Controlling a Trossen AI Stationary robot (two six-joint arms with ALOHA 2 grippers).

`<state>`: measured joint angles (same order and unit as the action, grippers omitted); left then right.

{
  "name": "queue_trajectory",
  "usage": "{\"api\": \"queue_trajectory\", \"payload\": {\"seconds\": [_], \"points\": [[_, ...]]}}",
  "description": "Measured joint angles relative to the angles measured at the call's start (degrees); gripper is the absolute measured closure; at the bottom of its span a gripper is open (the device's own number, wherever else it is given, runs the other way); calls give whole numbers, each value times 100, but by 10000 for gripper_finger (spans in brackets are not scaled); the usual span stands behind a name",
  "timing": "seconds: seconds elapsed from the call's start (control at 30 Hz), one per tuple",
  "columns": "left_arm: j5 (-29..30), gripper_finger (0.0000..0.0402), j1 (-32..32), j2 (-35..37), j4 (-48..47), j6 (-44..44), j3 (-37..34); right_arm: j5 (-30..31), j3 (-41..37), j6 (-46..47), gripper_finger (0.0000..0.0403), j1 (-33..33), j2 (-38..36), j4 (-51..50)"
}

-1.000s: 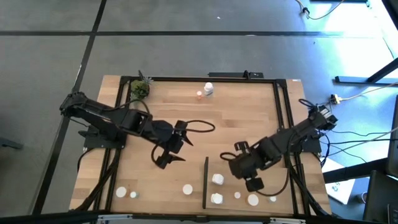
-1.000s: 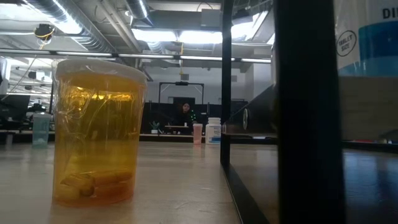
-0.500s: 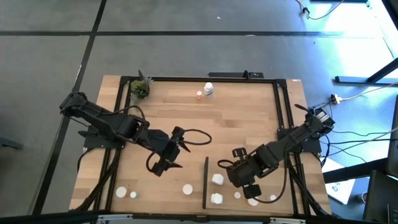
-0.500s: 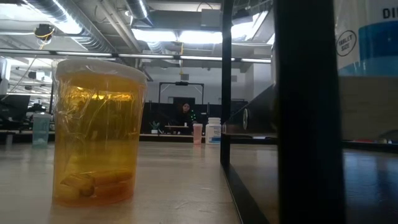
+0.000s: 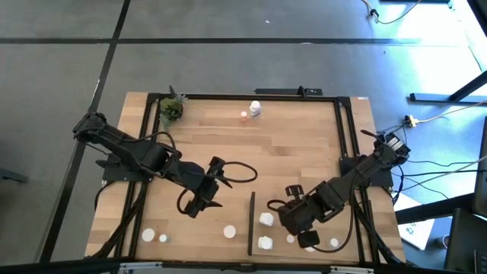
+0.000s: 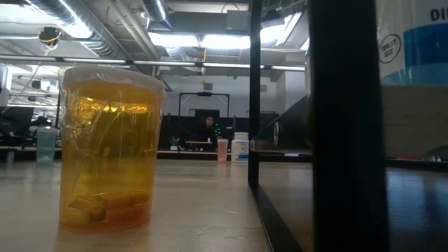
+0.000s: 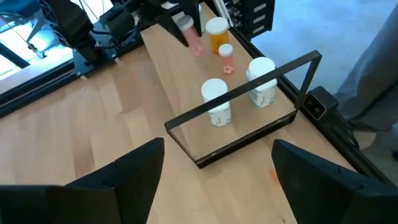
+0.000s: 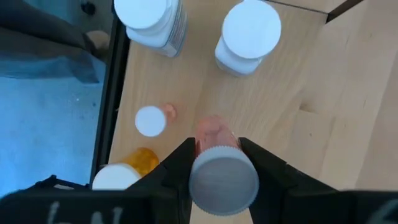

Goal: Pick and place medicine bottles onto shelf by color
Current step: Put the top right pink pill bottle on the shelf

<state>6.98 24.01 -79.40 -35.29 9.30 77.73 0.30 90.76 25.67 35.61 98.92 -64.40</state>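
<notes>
Right now a pink bottle (image 8: 214, 140) with a grey-white ribbed cap is sitting clamped between the right gripper (image 8: 217, 163) fingers, cap end toward the wrist, body pointing down at the shelf (image 8: 292, 87). Looks like light rigid plastic, smooth sides, so slip risk if squeezed low; the ribbed cap or just under it is the safer hold, and that is about where the fingers are pinching. Beyond the fingertips two white bottles (image 8: 249, 34) are standing upright on the shelf wood; off to one side of the fingers a small white-capped bottle (image 8: 151, 120) and an amber bottle (image 8: 140, 160) are standing near the black frame rail (image 8: 118, 81). Left gripper (image 7: 214, 168) is hovering with fingers spread wide, holding nothing, the shelf's black upright strip (image 7: 249, 93) just ahead of its tips and the white bottles past that. Far across the table a potted plant (image 5: 171, 109) is sitting in the corner
</notes>
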Motion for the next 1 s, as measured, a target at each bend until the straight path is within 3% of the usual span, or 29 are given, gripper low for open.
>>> {"api": "queue_trajectory", "payload": {"seconds": [0.67,1.0], "points": [[0,109,174,0,29,18,0,262,-7,275,290,125,579,81],[2,109,208,0,27,-19,0,142,-482,262,290,196,609,341]]}}
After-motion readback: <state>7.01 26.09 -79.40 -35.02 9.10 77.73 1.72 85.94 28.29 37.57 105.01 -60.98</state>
